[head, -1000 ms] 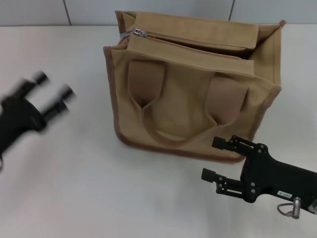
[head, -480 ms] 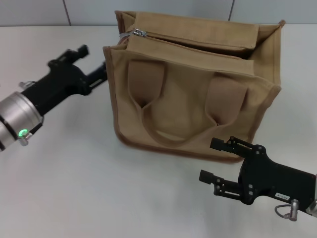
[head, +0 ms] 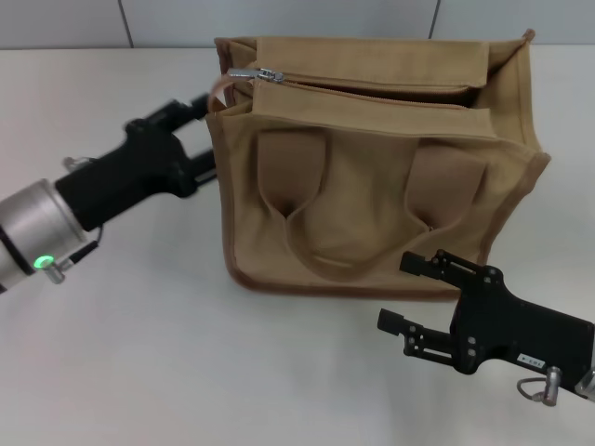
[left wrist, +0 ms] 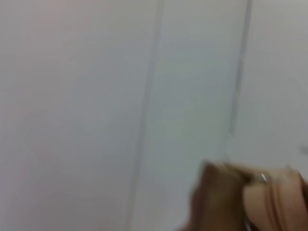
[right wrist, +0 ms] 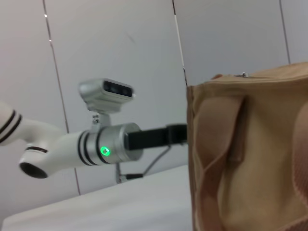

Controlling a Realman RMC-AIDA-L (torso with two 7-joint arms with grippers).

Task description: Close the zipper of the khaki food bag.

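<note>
Against the khaki food bag's (head: 372, 177) left corner sits the left gripper (head: 200, 139).

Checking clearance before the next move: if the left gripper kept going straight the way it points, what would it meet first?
Most likely the khaki food bag: the left gripper points at its left end panel and looks to be already against it, just below the zipper pull.

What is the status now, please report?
Left gripper at khaki food bag left end, fingers open. Right gripper open, idle in front. Zipper pull at left end, unheld.
</note>
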